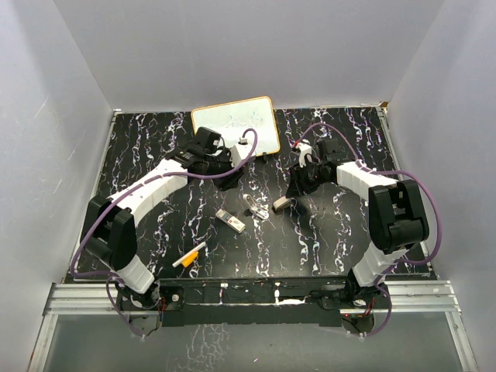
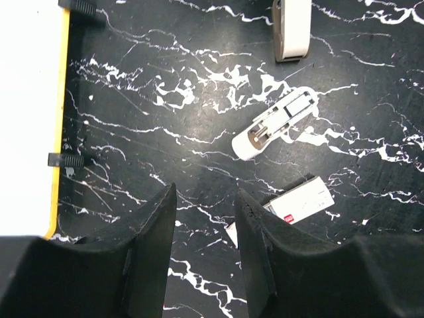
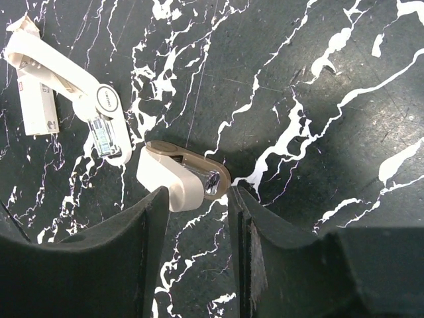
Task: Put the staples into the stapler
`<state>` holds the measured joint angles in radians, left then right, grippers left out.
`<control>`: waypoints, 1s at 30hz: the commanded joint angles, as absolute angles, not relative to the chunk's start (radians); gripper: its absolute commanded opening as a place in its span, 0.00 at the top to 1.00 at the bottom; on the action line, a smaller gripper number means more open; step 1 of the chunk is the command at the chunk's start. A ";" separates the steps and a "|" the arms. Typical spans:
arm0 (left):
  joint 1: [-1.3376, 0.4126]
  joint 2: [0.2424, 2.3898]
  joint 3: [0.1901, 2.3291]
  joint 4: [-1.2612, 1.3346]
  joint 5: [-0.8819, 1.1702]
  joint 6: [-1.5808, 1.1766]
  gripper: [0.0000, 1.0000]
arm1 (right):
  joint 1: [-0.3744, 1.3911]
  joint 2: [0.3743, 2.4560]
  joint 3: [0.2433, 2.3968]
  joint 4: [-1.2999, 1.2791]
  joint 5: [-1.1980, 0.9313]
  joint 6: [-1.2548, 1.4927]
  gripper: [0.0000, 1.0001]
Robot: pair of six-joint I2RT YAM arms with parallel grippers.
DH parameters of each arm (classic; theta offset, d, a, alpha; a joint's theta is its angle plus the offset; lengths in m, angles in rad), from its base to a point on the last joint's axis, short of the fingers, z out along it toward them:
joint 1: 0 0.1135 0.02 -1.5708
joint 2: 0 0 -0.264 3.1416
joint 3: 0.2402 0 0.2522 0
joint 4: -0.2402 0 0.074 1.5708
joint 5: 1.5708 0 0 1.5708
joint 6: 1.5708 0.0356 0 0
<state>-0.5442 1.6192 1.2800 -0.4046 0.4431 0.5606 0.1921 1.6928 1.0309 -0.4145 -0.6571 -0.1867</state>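
Note:
The staples pack (image 1: 231, 221), small, flat and white, lies mid-table; it also shows in the left wrist view (image 2: 301, 202) and the right wrist view (image 3: 36, 106). A white stapler (image 1: 256, 206) lies open beside it, its staple channel facing up (image 2: 275, 122) (image 3: 99, 112). A beige-and-brown stapler-like device (image 1: 282, 204) (image 3: 179, 175) lies just right of it. My right gripper (image 1: 294, 186) (image 3: 197, 192) is open and empty, its fingertips right at the beige device's near end. My left gripper (image 1: 232, 167) (image 2: 205, 192) is open and empty, hovering behind the pack.
A yellow-framed whiteboard (image 1: 236, 124) (image 2: 26, 99) lies at the back centre, close to my left wrist. An orange-and-white marker pen (image 1: 190, 256) lies near the front left. White walls enclose the black marbled table (image 1: 341, 232).

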 commanded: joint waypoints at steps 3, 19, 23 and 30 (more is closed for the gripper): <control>-0.527 1.526 1.270 -0.422 0.435 0.564 0.60 | 0.196 1.725 1.027 -0.374 -0.606 -0.179 0.63; -0.518 1.528 1.264 -0.427 0.421 0.577 0.60 | 0.218 1.780 0.945 -0.390 -0.488 -0.181 0.84; -0.515 1.526 1.268 -0.432 0.419 0.578 0.60 | 0.220 1.780 0.925 -0.403 -0.432 -0.191 0.89; -0.511 1.528 1.272 -0.431 0.416 0.578 0.60 | 0.255 1.805 0.918 -0.401 -0.385 -0.219 0.92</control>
